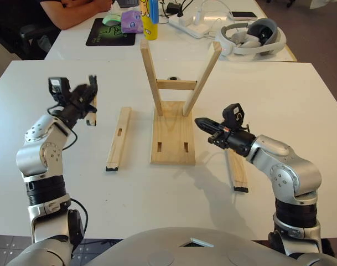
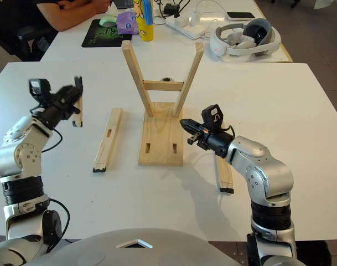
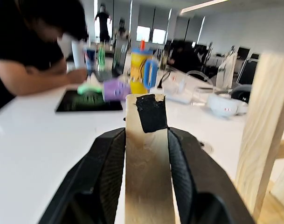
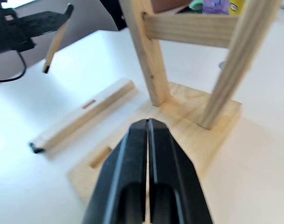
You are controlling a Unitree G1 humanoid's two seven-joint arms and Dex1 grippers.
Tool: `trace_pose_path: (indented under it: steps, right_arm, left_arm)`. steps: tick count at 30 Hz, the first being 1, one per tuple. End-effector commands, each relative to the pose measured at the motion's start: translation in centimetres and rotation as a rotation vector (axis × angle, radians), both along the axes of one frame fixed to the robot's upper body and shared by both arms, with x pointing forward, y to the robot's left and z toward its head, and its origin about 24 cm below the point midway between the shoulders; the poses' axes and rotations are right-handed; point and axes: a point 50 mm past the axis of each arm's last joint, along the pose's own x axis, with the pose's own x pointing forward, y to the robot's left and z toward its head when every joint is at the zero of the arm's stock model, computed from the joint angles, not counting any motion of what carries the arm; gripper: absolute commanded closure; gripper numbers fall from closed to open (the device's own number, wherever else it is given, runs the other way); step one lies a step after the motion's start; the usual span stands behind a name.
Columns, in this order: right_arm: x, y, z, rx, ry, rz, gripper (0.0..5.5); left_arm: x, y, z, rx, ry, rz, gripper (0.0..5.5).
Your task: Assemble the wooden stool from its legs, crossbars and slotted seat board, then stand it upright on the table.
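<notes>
Two legs [image 1: 151, 77] in far slots of seat board [image 1: 172, 148]; left hand [image 1: 89, 93] clamped on wooden bar [image 3: 148, 177], right hand [image 1: 200, 122] pinched together.

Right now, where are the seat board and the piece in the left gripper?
Seat board [image 1: 172, 136]: left eye view, bare middle of its face.
Held piece [image 3: 148, 163]: left wrist view, bare wood beside its black end pad.

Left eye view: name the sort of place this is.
Likely an office or lab workroom: white desks pushed together, with a mouse pad, a power strip and a headset on the far one.
</notes>
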Motion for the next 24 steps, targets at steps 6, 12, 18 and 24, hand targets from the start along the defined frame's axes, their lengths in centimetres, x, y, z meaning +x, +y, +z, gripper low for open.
trace_pose_path:
  steps: [6, 12, 18, 24]
  right_arm:
    - [0.4, 1.4, 4.4, 0.319, -0.049, 0.043, 4.61]
    - [1.6, 0.9, 6.8, 0.459, -0.078, -0.007, 3.67]
    - [1.9, 1.4, 9.0, 0.605, -0.075, 0.039, 2.86]
    - [2.2, 2.0, 9.8, 0.606, -0.055, 0.072, 2.59]
  left_arm:
    - [-2.1, -5.2, 5.1, 0.167, -0.288, -0.174, 4.15]
    - [-3.0, -10.1, 5.6, 0.134, -0.345, -0.320, 4.15]
    - [-3.7, -14.2, 4.8, 0.146, -0.376, -0.434, 4.15]
    - [-3.8, -15.9, 4.3, 0.163, -0.394, -0.472, 4.15]
